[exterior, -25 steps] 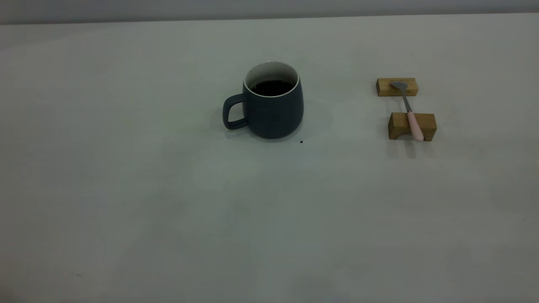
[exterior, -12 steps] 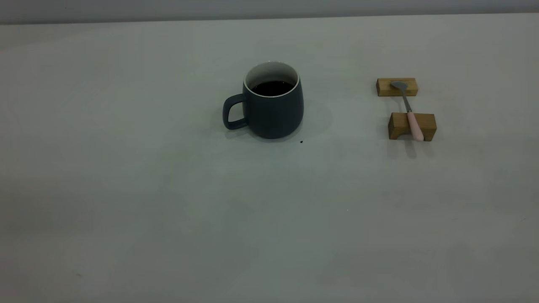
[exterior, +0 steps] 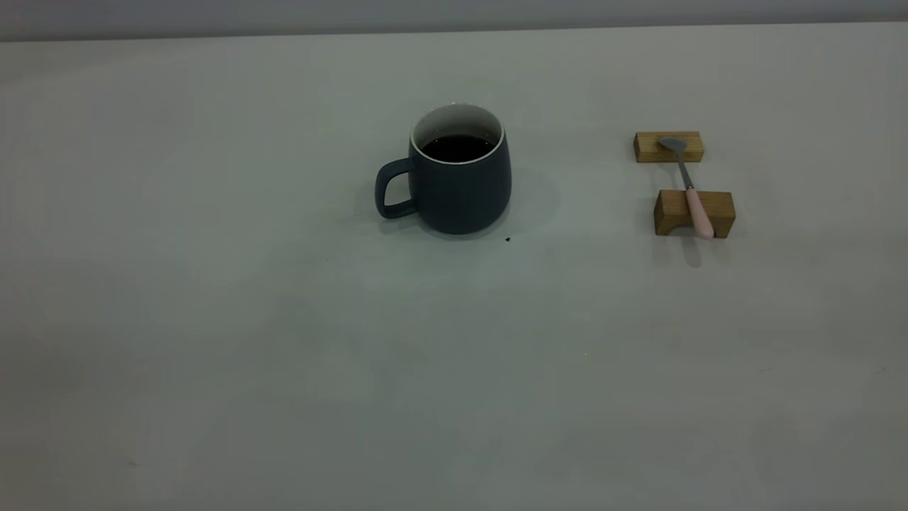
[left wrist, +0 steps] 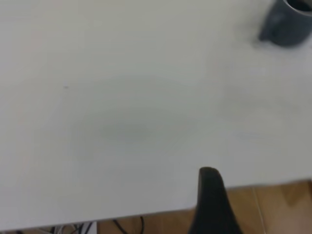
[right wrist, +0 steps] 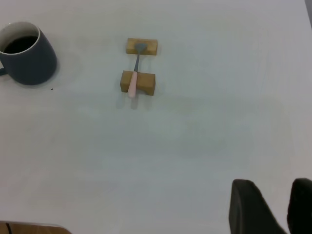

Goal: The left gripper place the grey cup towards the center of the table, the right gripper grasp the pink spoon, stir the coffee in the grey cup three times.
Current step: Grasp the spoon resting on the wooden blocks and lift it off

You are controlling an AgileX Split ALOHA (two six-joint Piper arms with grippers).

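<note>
The grey cup point(exterior: 457, 177) stands upright near the middle of the table point(exterior: 284, 355), handle to the left, with dark coffee point(exterior: 459, 147) inside. The pink spoon point(exterior: 689, 191) lies across two wooden blocks at the right, its bowl on the far block. Neither gripper shows in the exterior view. In the left wrist view my left gripper point(left wrist: 210, 195) hangs over the table's edge, far from the cup point(left wrist: 287, 22). In the right wrist view my right gripper point(right wrist: 273, 200) is open by a narrow gap and empty, well away from the spoon point(right wrist: 134, 73) and the cup point(right wrist: 28, 56).
The far wooden block point(exterior: 668, 147) and the near arched block point(exterior: 694, 213) hold the spoon off the table. A tiny dark speck point(exterior: 507, 239) lies just right of the cup's base. Wooden floor point(left wrist: 278, 209) shows past the table's edge.
The cup, spoon and blocks have not moved. Only faint shadows on the near part of the table have shifted.
</note>
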